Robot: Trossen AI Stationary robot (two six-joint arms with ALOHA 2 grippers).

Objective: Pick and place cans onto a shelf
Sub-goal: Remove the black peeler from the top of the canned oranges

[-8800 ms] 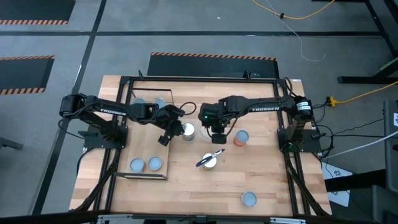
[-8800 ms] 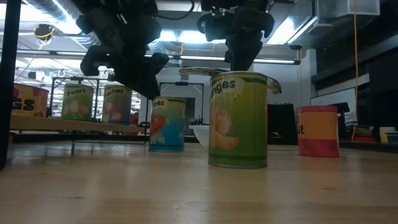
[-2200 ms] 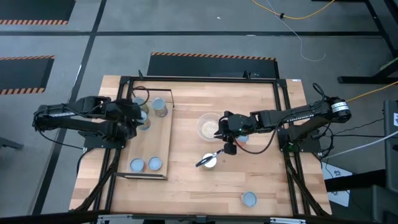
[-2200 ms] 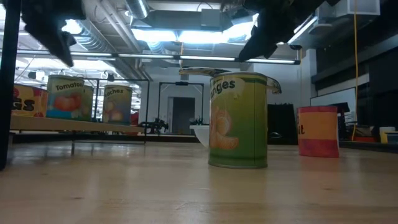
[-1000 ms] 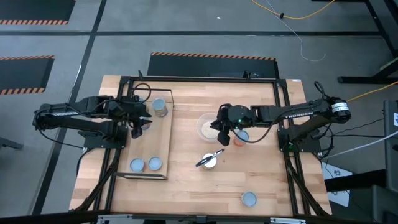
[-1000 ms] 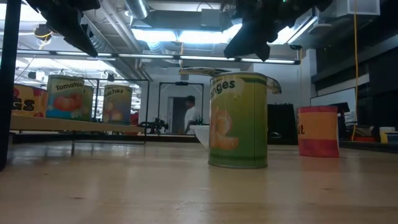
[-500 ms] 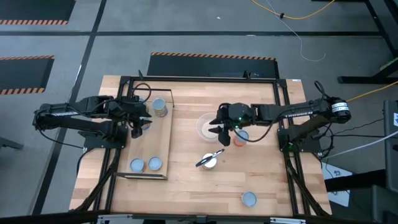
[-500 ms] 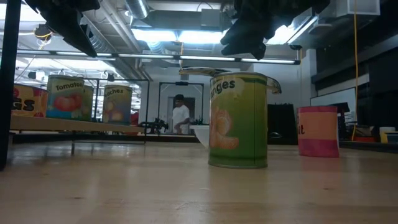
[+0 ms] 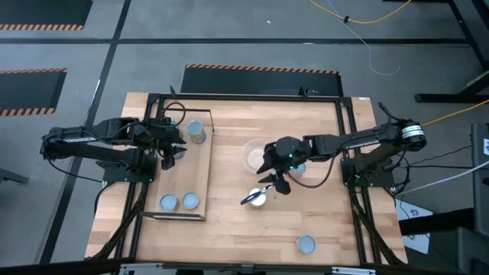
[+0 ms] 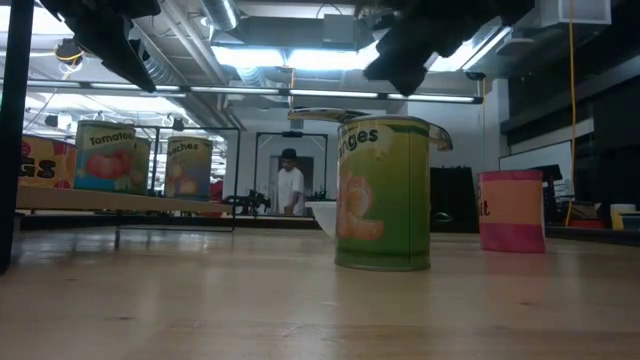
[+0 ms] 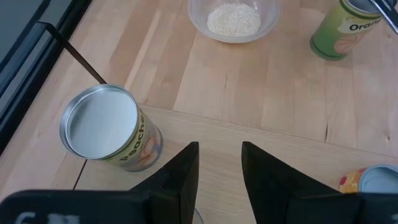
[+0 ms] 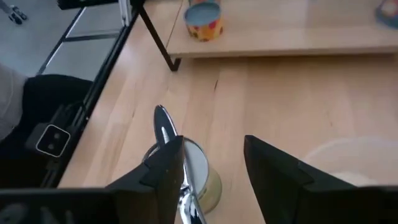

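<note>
A green oranges can (image 9: 258,198) (image 10: 383,195) stands mid-table with a thin silver utensil (image 12: 166,127) lying across its top. My right gripper (image 9: 273,183) (image 12: 214,180) hovers open just above this can, touching nothing. A red-orange can (image 10: 512,210) stands to its right, and another can (image 9: 306,244) near the front edge. The shelf (image 9: 200,176) on the left carries several cans, among them a peaches can (image 11: 106,127) and two near its front end (image 9: 179,202). My left gripper (image 9: 170,153) (image 11: 221,168) waits open above the shelf, holding nothing.
A clear bowl of pale grains (image 9: 256,156) (image 11: 233,18) stands just beyond the green can, under my right arm. The black wire frame of the shelf (image 12: 155,37) rises at its edge. A person (image 10: 290,185) stands far off in the room behind the table.
My right gripper has swung from over the bowl toward the table's near edge and a little up, turning as it went, and now hangs over the green can. Its fingers have spread apart. One can has moved from the table to the shelf.
</note>
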